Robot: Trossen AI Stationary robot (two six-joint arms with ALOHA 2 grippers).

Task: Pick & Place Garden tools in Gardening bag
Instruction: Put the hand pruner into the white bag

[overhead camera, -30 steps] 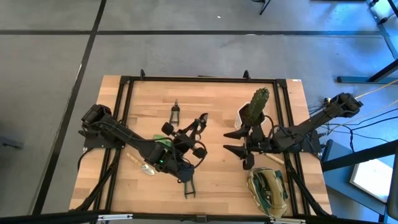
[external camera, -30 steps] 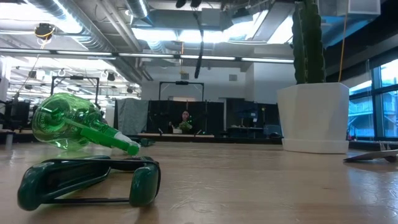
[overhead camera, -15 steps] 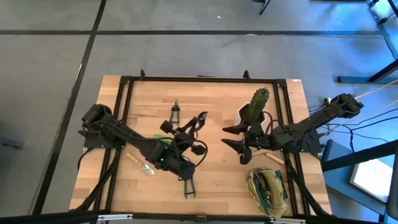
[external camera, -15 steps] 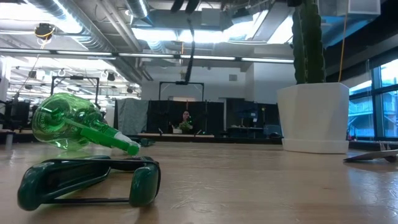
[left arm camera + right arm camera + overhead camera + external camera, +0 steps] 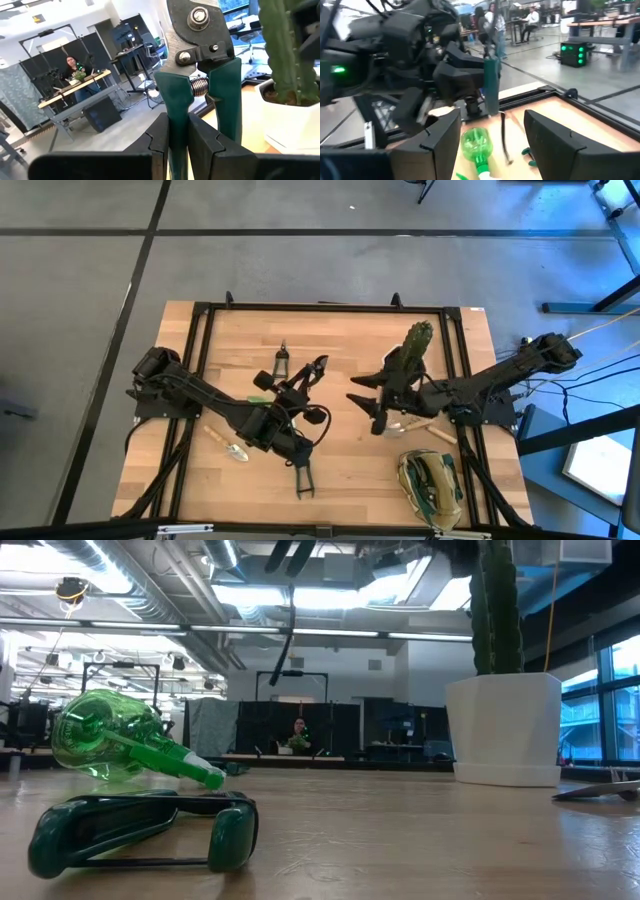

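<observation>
My left gripper [image 5: 300,387] is shut on green-handled pruning shears [image 5: 316,369] above the middle of the table; they also show in the left wrist view [image 5: 200,60]. My right gripper [image 5: 363,406] is open and empty just right of them, facing them [image 5: 491,85]. The green spray bottle [image 5: 120,745] lies on its side under my left arm. Another pair of green-handled shears [image 5: 303,478] lies flat near the front edge, and a third pair [image 5: 282,363] lies farther back. One trowel [image 5: 228,446] lies at the left. The olive bag [image 5: 430,486] stands at the front right. My left gripper pinches one green handle of the shears [image 5: 178,125] between its two fingers, below the spring. The other handle [image 5: 226,100] runs outside one finger [image 5: 206,145]. The fingers point across the handles. The shears are lifted clear of the table, blades pointing up.
The cactus in its white pot [image 5: 412,352] stands at the back right, close behind my right arm. A second trowel [image 5: 441,435] lies partly under that arm. A black frame rail [image 5: 320,307] runs around the table top.
My right gripper has gone toward the table's left, closer to the held shears, staying open. My left gripper has tipped the shears and carried them a little toward the far edge, still shut on them.
</observation>
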